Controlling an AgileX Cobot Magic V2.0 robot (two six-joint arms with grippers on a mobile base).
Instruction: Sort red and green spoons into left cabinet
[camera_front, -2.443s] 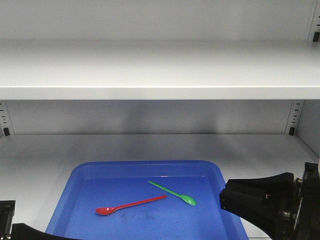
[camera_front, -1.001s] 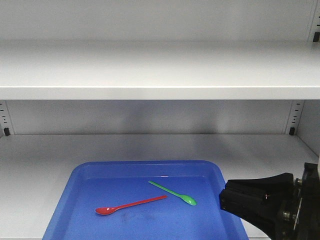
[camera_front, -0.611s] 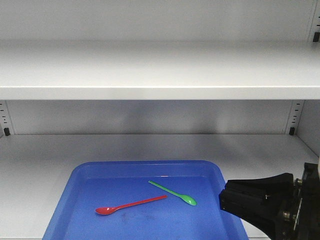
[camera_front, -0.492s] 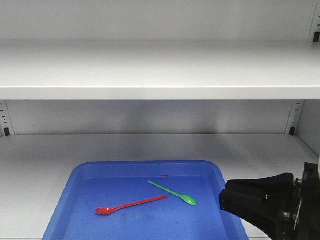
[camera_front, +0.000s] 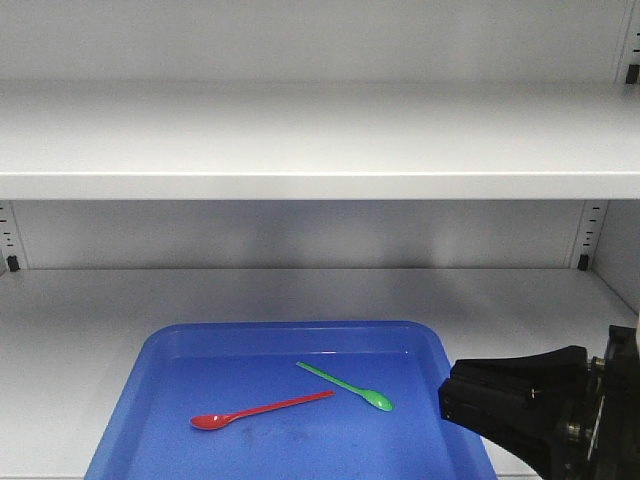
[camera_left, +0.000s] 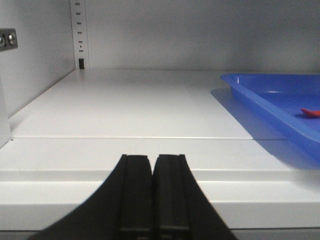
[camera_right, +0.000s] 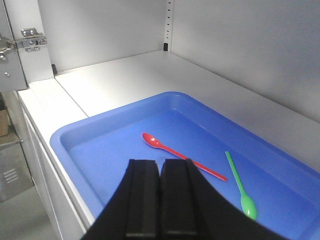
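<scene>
Slim bright red plastic spoon (camera_front: 260, 410) and slim bright green plastic spoon (camera_front: 347, 386) lie in the shallow blue plastic tray (camera_front: 140, 400), the red handle's tip near the green spoon's middle, on the light grey metal cabinet's lower shelf (camera_front: 300, 290). Left gripper (camera_left: 151, 197) hovers beside the tray, fingers pressed together, empty. Right gripper (camera_right: 159, 200) sits at the tray's right rim, likewise closed, empty.

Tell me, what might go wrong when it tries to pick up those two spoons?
The red spoon and green spoon lie flat and thin in the blue tray, so a grab could slip. The red handle's tip nearly meets the green spoon's middle, so lifting one might nudge the other. The right gripper is shut; it must open first.
</scene>
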